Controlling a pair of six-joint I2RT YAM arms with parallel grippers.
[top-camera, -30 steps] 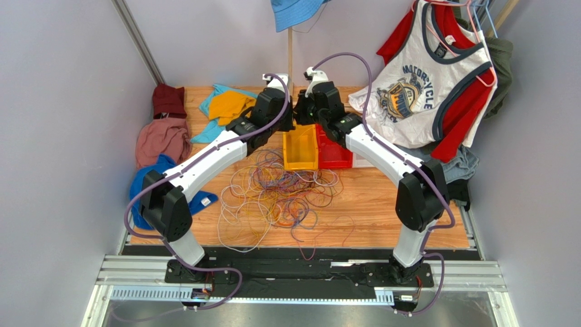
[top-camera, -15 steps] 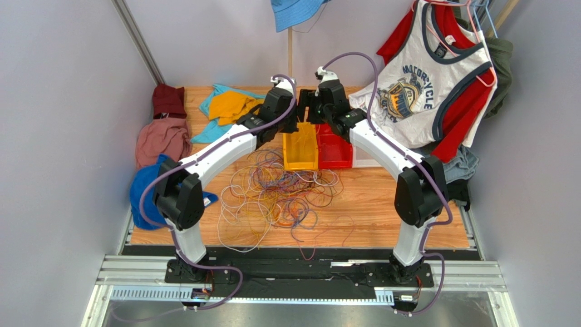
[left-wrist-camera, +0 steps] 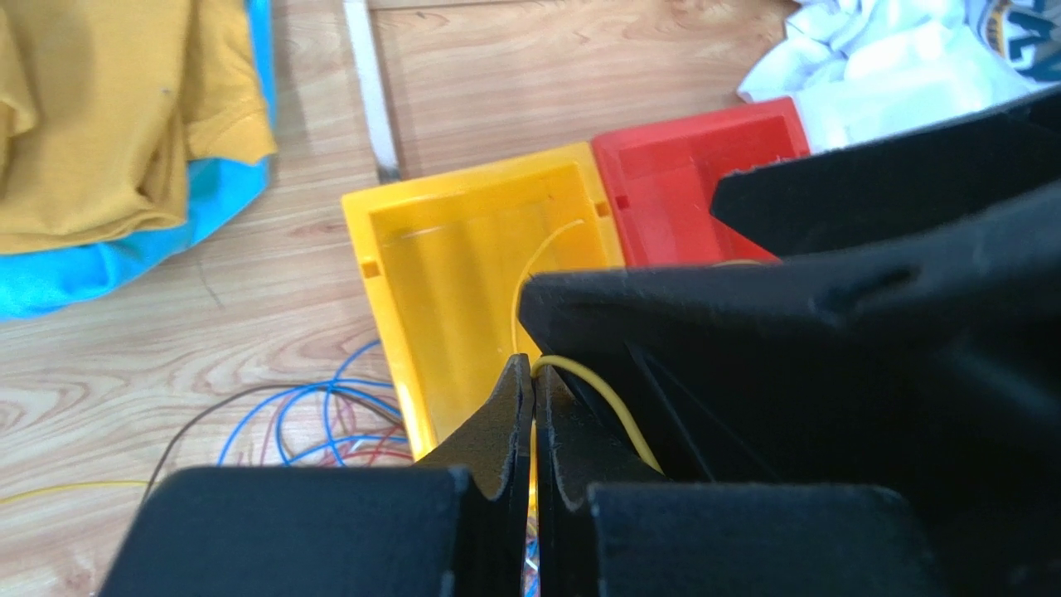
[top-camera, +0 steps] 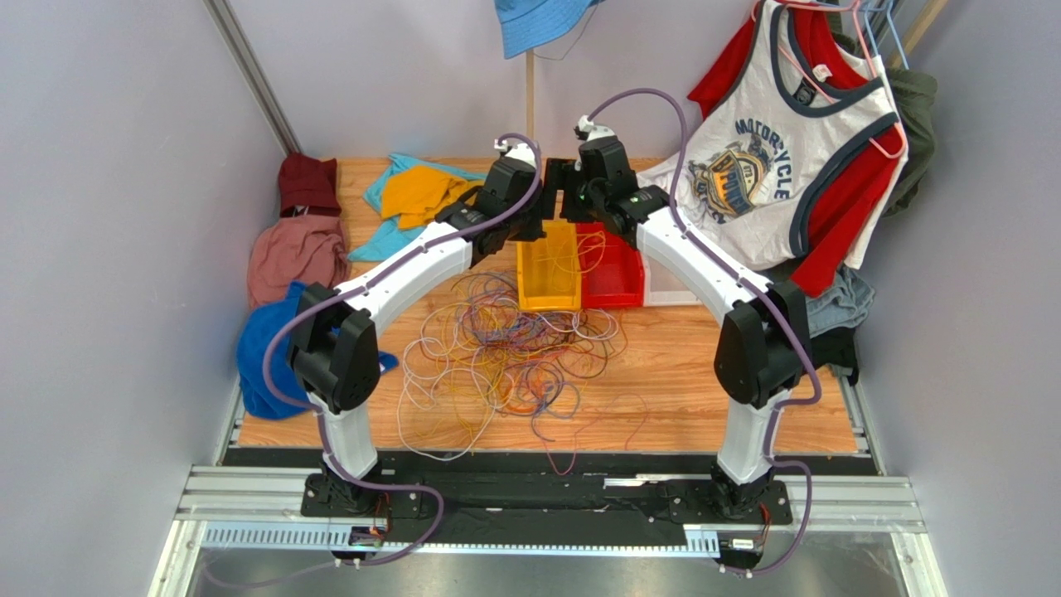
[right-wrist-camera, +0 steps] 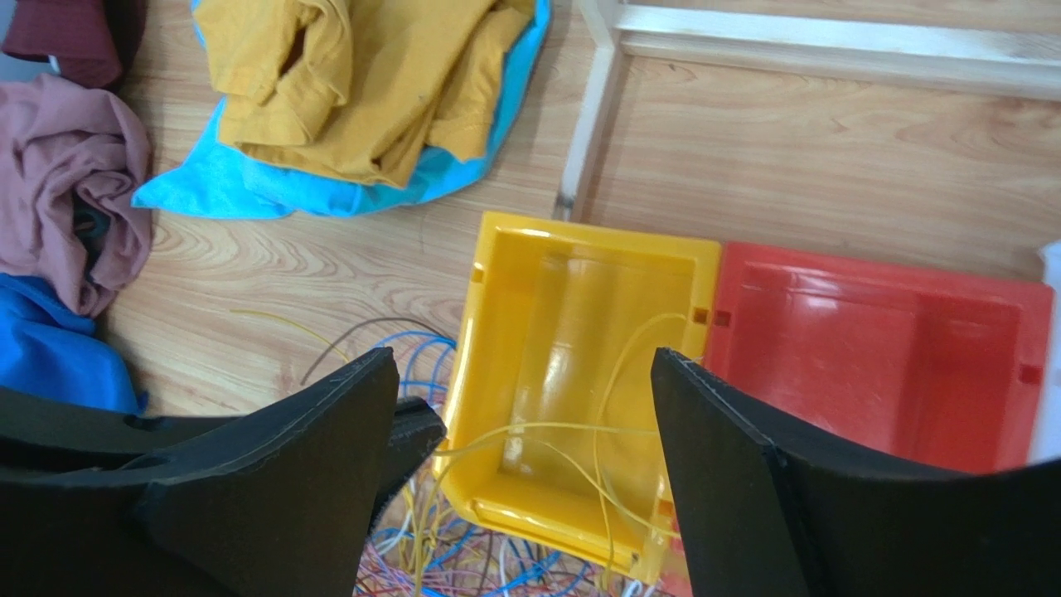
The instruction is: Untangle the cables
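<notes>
The cables (top-camera: 511,355) lie in a tangled heap of white, yellow, orange, purple, blue and red loops on the wooden table, just in front of a yellow bin (top-camera: 549,268) and a red bin (top-camera: 610,271). My left gripper (left-wrist-camera: 533,373) hangs above the yellow bin (left-wrist-camera: 473,286) and is shut on a thin yellow cable (left-wrist-camera: 607,396). That yellow cable (right-wrist-camera: 585,429) loops down into the yellow bin (right-wrist-camera: 561,336). My right gripper (right-wrist-camera: 523,435) is close beside the left one, open wide, with nothing between its fingers. In the top view both grippers (top-camera: 544,218) (top-camera: 570,205) meet over the bins' far end.
A yellow shirt on a blue cloth (top-camera: 417,193) lies at the back left. Maroon and pink clothes (top-camera: 299,243) and a blue garment (top-camera: 264,348) line the left wall. A printed tank top (top-camera: 760,162) hangs at the right. A wooden post (top-camera: 529,112) stands behind the bins.
My right gripper has opened wide from shut and let go of the yellow cable. Both grippers have moved slightly lower, over the bins. The left gripper stays shut.
</notes>
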